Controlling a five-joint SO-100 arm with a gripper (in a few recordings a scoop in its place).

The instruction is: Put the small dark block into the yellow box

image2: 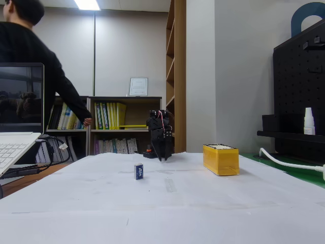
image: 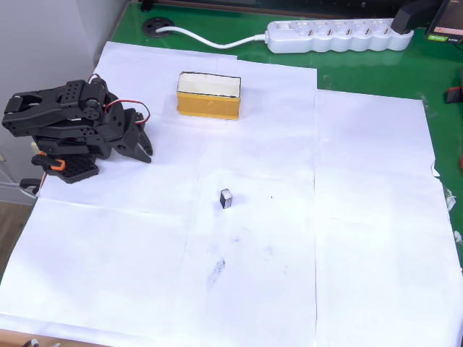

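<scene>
Small dark block (image: 226,199) stands alone near the middle of the paper-covered table (image: 362,253), untouched. In the overhead view, at the table's left edge, the folded arm's pincer (image: 143,148) points down, empty, its jaws seemingly a little parted. The block lies well apart to its right, nearer the front edge; the yellow box (image: 208,95) sits toward the back edge. Being tiny, the block could likely tip or skid if a finger clips it first.

Matt white paper sheets (image: 289,238) cover the table; the yellow box (image: 208,95) looks like smooth card, perhaps.
</scene>
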